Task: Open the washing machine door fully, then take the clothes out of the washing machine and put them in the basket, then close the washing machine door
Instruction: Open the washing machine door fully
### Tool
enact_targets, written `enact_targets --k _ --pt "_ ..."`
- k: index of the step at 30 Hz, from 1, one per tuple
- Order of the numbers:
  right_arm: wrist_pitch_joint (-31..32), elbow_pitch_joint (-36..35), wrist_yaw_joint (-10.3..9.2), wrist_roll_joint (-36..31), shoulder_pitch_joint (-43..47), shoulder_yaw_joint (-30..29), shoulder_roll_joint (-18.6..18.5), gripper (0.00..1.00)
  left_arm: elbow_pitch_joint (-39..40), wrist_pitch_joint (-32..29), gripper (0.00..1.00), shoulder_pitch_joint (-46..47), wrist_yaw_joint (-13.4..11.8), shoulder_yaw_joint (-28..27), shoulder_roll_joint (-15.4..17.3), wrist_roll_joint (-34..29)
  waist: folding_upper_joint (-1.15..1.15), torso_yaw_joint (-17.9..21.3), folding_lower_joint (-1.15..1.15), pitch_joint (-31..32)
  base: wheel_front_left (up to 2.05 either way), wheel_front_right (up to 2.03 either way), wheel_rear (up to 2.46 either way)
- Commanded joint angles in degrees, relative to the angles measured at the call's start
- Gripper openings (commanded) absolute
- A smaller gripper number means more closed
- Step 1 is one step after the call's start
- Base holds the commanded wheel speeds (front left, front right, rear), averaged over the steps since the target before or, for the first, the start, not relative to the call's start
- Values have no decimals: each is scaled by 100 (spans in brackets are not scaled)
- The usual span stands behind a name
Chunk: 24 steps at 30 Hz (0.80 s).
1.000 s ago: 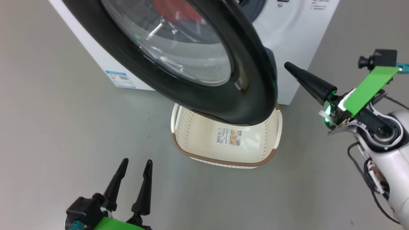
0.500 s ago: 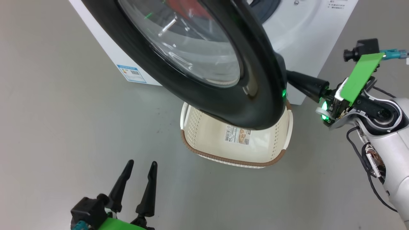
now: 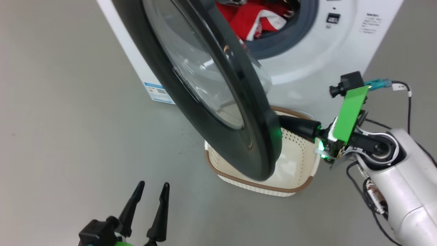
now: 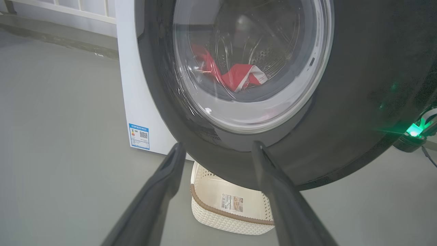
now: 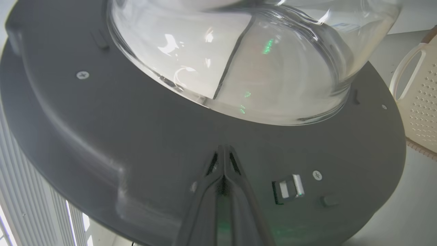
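The door (image 3: 205, 89) stands partly open, its grey inner face right at the tips of the right gripper (image 5: 223, 153). That gripper's fingers are pressed together with nothing between them. The glass bowl (image 5: 239, 61) bulges just beyond those tips and the latch (image 5: 288, 188) sits just beside them.

The door looks rigid, weighty on its hinge and glossy. Pushing on the plastic face, not the glass, seems safest.

The basket (image 3: 273, 187) lies below these fingers, under the door's lower edge. The clothes (image 3: 249, 20) sit inside the washer (image 3: 307, 61), well past them.

The left gripper (image 3: 153, 184), fingers spread and empty, has the open door ahead. The door's swing that way looks unobstructed.
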State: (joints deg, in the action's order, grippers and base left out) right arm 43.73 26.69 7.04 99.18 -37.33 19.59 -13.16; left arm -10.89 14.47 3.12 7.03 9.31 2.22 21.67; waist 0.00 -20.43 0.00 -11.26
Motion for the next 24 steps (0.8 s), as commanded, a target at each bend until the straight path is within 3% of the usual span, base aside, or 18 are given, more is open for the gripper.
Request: enact_targets --k 1,24 --pt "68 -205 45 -86 99 89 136 0 115 52 100 -28 -30 -187 65 -67 0 -171 0 144 0 0 0" --pt "258 -276 45 -331 510 188 927 0 105 52 100 -268 -83 -301 65 -164 0 -928 0 445 0 0 0"
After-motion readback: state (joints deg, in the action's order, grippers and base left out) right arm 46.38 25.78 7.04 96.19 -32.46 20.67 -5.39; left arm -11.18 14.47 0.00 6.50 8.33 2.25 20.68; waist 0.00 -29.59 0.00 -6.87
